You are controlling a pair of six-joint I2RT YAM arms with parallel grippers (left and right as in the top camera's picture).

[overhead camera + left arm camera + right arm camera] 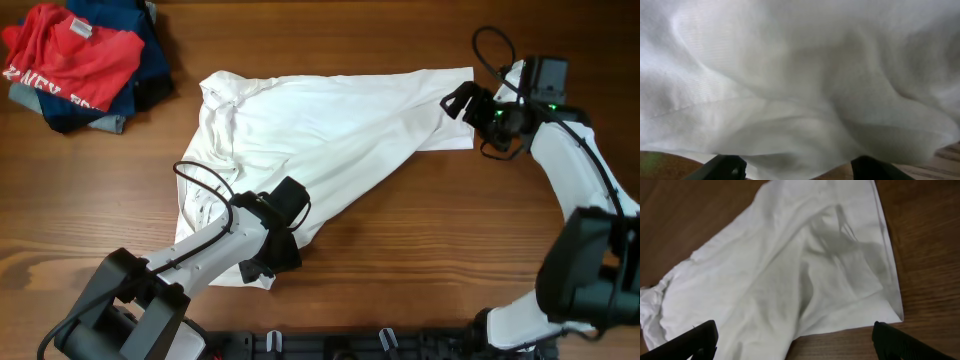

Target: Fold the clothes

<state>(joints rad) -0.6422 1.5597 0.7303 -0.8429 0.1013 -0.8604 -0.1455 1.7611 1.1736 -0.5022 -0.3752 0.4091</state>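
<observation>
The white shirt (320,135) lies wrinkled across the middle of the wooden table, its collar end at the upper left and a straight hem at the right. My left gripper (283,222) is open at the shirt's lower edge, right over the fabric; the left wrist view is filled with white cloth (800,85) between the two spread fingertips (797,170). My right gripper (462,100) is open above the shirt's right hem; the right wrist view shows the shirt's corner (840,265) on the wood below the spread fingers (795,340).
A pile of clothes sits at the back left: a red printed T-shirt (70,55) on navy blue garments (140,45). Bare wooden tabletop (420,260) lies at the front and right.
</observation>
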